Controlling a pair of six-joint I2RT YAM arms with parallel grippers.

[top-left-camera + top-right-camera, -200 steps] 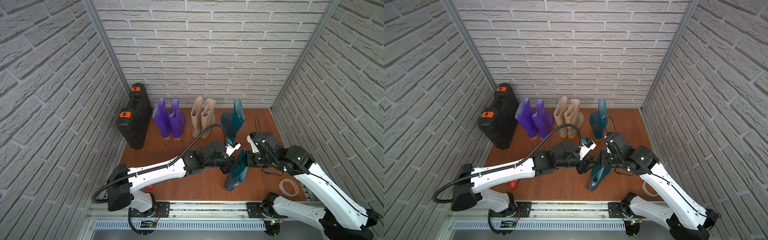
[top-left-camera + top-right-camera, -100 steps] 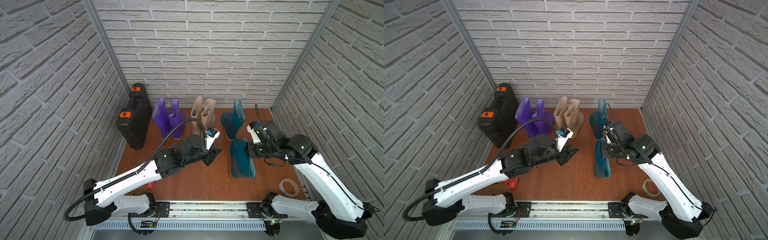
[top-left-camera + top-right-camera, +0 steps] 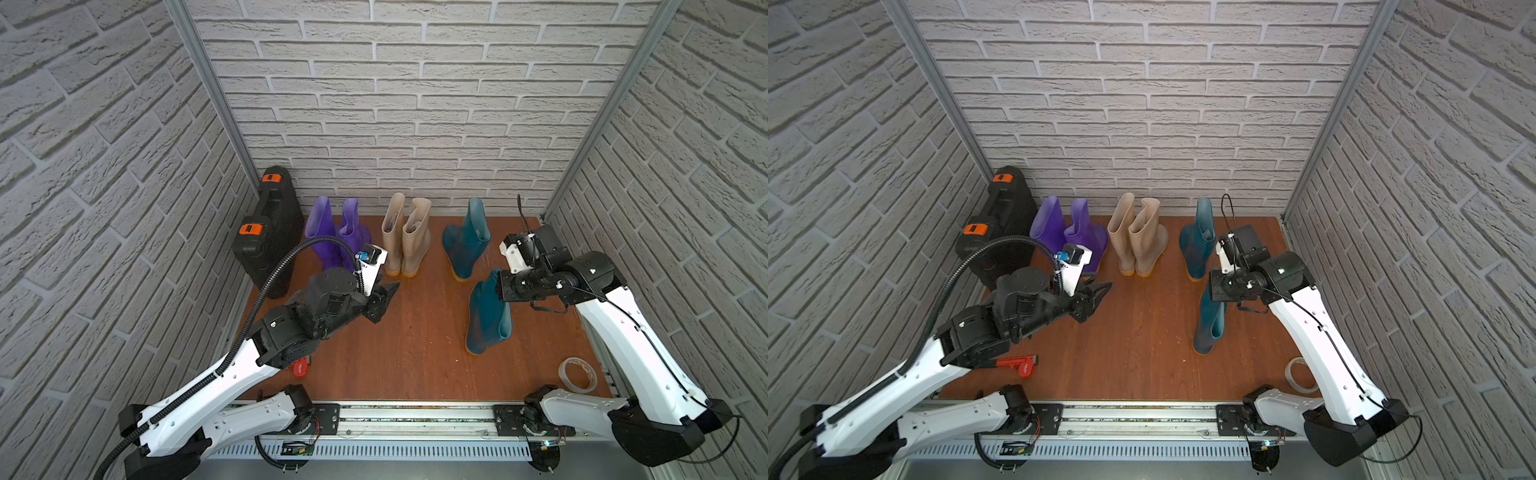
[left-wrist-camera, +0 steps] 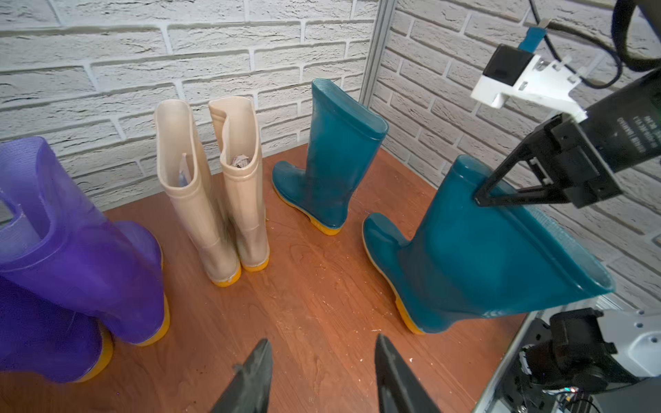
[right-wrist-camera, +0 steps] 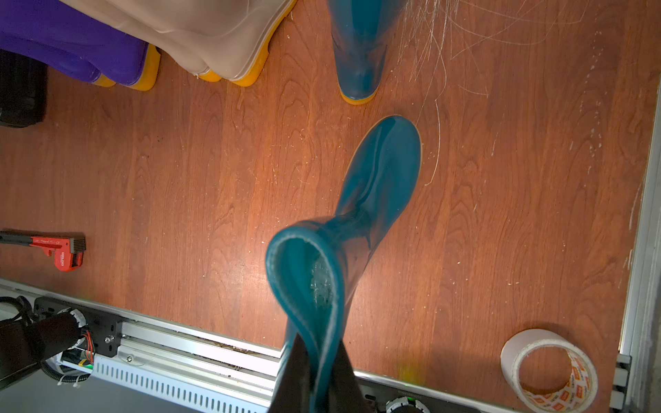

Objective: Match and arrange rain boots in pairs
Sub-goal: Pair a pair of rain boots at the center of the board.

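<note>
Teal boot (image 4: 483, 257), the only 1 out of line: right gripper (image 4: 481, 198) is closed on the rim of its shaft, and the right wrist view shows the same pinch from above. Hanging from that grip, the boot leans, with its shaft top toward the arm and its toe pointing away from the gripper. The heel is at the floor (image 4: 322, 293) or just above it; contact cannot be told.

Just past the toe, apart from it, its mate (image 4: 336, 161) stands upright by the back wall. Farther out along that wall stand 2 beige boots (image 4: 221, 186) side by side, then 2 purple boots (image 4: 71, 250), then a case (image 3: 266, 232). Left gripper (image 4: 322, 372) hovers high over bare floor, across from the right gripper, with its jaws parted and empty. Behind the right gripper, near the rail, lies a tape roll (image 5: 547, 372). A wrench (image 5: 60, 250) lies well off, beside the left arm.

Likely faults:
1. The soft rim may fold or slide out of so narrow a pinch, dropping the boot on its side.
2. A swing of the toe could strike the mate and topple it.
3. Released at this lean, the boot would probably tip rather than stand, so the sole should sit flat first.
</note>
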